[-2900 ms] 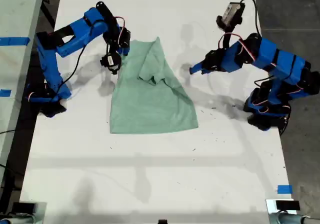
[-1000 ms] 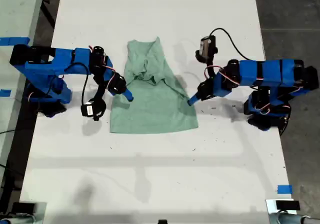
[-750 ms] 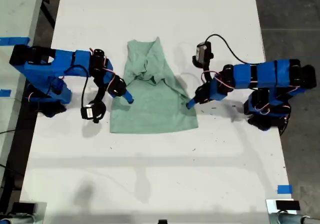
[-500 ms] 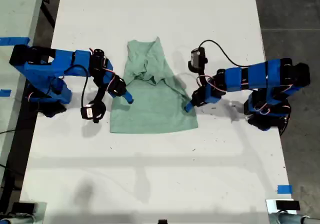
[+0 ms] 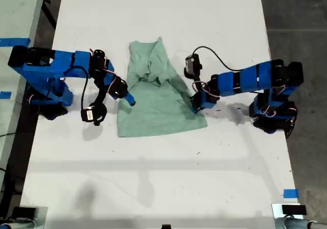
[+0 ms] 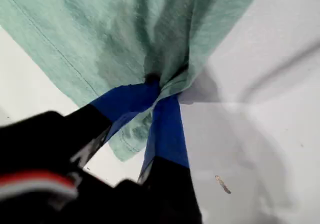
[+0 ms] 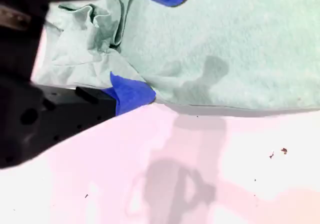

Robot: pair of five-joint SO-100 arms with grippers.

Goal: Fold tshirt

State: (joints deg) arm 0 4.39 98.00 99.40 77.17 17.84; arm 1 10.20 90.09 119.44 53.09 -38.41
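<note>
The pale mint-green tshirt (image 5: 156,104) lies partly folded on the white table (image 5: 153,178), narrow at the far end and wide at the hem. At the exterior view's right, my first gripper (image 5: 196,105) is shut on the tshirt's side edge close to the hem corner. The cloth (image 6: 125,34) puckers where my first gripper (image 6: 157,86) pinches it. On the exterior view's left, my second gripper (image 5: 130,100) rests at the opposite edge. There my second gripper (image 7: 150,41) stands open, its blue fingertips (image 7: 131,95) apart with bunched cloth (image 7: 85,29) between them.
Blue tape marks sit near the table's edge at the exterior view's lower right (image 5: 290,193) and on the grey surface at its left (image 5: 15,41). Dark floor (image 5: 296,14) borders the table at the exterior view's right. Both arm bases stand at the table's sides.
The first arm stretched toward the exterior view's left and closed on the tshirt's edge; the hem end shifted slightly right. The second arm came down to the opposite edge, then held still.
</note>
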